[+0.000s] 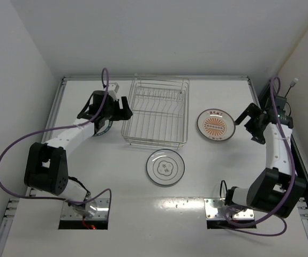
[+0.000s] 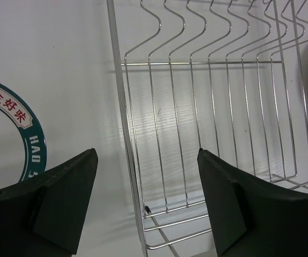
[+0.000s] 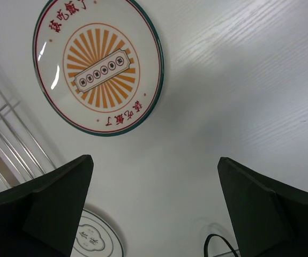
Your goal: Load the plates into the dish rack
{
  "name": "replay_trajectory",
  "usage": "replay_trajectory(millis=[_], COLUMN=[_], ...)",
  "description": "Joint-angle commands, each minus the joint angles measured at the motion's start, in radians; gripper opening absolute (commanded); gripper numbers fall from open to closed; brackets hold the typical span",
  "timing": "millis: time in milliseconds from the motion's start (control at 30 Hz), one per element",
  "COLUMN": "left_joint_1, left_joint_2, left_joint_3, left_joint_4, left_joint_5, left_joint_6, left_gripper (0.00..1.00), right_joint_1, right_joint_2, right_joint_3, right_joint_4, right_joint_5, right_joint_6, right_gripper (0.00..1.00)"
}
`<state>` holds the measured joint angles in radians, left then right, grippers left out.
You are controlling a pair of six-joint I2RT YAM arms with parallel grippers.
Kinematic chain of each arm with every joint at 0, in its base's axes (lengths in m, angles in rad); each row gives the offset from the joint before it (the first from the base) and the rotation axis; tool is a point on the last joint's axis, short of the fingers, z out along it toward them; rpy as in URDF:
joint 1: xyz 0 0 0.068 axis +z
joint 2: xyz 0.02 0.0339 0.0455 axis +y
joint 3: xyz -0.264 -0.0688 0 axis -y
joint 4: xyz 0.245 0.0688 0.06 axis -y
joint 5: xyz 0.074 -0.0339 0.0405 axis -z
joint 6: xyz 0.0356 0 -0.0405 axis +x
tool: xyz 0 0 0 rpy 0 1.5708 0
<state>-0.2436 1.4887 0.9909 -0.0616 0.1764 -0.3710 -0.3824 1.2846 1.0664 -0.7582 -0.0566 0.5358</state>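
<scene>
Top external view is showing my left end effector (image 1: 123, 108) hanging partly open and empty at the left side of the dish rack (image 1: 156, 111). The teal-rimmed plate (image 2: 37, 150) is lying flat on the counter (image 1: 207, 176) beside my fingers, away from the rack. My right end effector (image 1: 252, 125), fully open and empty, is facing the sunburst plate (image 1: 216, 124).

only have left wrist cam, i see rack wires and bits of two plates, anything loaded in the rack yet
observer: No, the dish rack holds no plates yet.
operator: wheres the third plate
observer: The dark-ringed plate lies flat on the table, just in front of the rack's near edge.
operator: and the right hand
observer: The right hand is open and holds nothing, just right of the sunburst plate.
</scene>
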Motion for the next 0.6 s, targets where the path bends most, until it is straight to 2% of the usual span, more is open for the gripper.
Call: replay_trajectory(millis=[0,367,567], left_joint_1=[-0.008,-0.008,-0.008], left_joint_2=[-0.002,-0.036,-0.036], left_joint_3=[0.041,0.061,0.052], left_joint_4=[0.026,-0.003,-0.012], left_joint_5=[0.018,-0.032,-0.052], left_joint_6=[0.018,0.058,0.076], left_gripper=[0.73,0.74,0.74], right_joint_1=[-0.016,-0.161,-0.193], right_joint_2=[0.033,0.286,0.496], right_joint_3=[-0.011,-0.062,-0.017], right_joint_4=[0.039,0.146,0.211], right_joint_5=[-0.014,-0.213,-0.319], right_joint_6=[0.009,0.046,0.046], right_gripper=[1.0,1.0,0.92])
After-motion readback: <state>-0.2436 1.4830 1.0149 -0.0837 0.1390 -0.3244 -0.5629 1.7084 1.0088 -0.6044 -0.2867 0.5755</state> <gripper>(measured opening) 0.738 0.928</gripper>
